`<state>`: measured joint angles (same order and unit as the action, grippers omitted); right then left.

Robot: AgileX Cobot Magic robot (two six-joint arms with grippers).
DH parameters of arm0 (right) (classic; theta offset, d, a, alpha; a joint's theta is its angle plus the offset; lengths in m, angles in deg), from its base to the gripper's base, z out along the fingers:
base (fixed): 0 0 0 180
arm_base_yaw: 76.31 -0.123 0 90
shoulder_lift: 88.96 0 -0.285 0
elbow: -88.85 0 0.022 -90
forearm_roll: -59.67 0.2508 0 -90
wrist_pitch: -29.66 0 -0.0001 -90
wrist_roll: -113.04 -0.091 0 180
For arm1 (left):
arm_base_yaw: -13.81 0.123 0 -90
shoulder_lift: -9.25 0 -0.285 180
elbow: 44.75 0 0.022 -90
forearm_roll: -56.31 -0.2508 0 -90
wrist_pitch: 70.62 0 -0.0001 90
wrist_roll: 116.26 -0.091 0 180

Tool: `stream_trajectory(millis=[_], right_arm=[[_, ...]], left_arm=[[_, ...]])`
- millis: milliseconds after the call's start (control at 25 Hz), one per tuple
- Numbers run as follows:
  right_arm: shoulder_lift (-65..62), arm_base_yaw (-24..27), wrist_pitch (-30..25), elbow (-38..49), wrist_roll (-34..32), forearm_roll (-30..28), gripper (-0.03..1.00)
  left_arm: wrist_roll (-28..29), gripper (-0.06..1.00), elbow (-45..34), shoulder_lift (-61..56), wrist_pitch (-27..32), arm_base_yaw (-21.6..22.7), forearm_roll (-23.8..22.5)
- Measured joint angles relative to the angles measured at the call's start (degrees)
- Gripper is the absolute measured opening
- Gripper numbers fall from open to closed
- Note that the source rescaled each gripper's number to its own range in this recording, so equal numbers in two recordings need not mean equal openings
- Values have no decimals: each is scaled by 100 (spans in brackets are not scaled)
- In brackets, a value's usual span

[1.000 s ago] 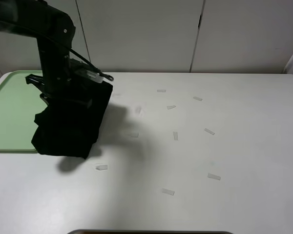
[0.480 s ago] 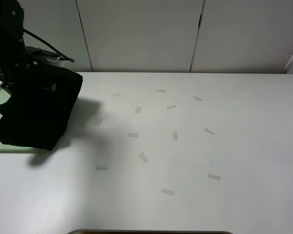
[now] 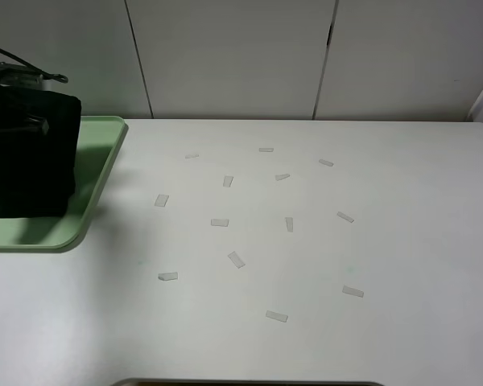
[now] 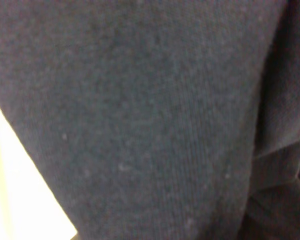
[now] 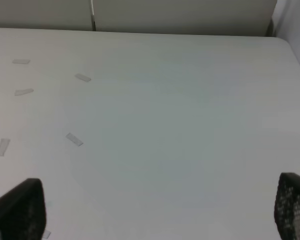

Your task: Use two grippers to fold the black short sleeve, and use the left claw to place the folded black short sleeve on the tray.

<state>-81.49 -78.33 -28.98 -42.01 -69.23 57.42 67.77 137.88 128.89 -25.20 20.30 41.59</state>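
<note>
Black short sleeve (image 3: 26, 153) folded, bunched, hanging over green tray (image 3: 97, 173) at table's far left; long axis unclear. Fills left wrist view; left gripper's state not discernible. Right gripper (image 5: 155, 212) wide open, holding nothing.

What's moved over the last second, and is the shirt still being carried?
The folded black short sleeve has travelled left with the left arm, from over the tray's right edge to hanging above the tray, still off its surface. Nothing was released. The tape bits on the table and the open right gripper are unchanged.
</note>
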Motion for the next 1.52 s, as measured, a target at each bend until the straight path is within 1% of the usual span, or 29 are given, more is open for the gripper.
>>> stream_trajectory(millis=[400, 440, 480, 520, 560, 640, 680, 720, 880, 1080, 1200, 1280, 1400, 1520], right_arm=[[0, 0, 0, 0, 0, 0, 100], [0, 0, 0, 0, 0, 0, 100], [0, 0, 0, 0, 0, 0, 100], [0, 0, 0, 0, 0, 0, 100], [0, 0, 0, 0, 0, 0, 100], [0, 0, 0, 0, 0, 0, 100], [0, 0, 0, 0, 0, 0, 100], [0, 0, 0, 0, 0, 0, 100], [0, 0, 0, 0, 0, 0, 100], [0, 0, 0, 0, 0, 0, 100], [0, 0, 0, 0, 0, 0, 100], [0, 0, 0, 0, 0, 0, 100], [0, 0, 0, 0, 0, 0, 100], [0, 0, 0, 0, 0, 0, 100]], left_arm=[[-4, 25, 0, 0, -35, 22, -5], [-4, 28, 0, 0, -36, 22, -26], [-4, 36, 0, 0, -36, 22, -55], [10, 48, 0, 0, -44, 22, -84], [47, 63, 0, 0, -58, 22, -96], [85, 84, 0, 0, -62, 22, -107], [91, 90, 0, 0, -62, 22, -108], [91, 94, 0, 0, -62, 22, -108], [91, 99, 13, 0, -3, 22, -108], [103, 100, 247, 0, 449, 22, -108], [108, 100, 329, 0, 545, 22, -71], [108, 100, 342, 0, 546, 22, 98], [108, 100, 342, 0, 615, 10, 476], [102, 100, 342, -26, 890, -95, 572]])
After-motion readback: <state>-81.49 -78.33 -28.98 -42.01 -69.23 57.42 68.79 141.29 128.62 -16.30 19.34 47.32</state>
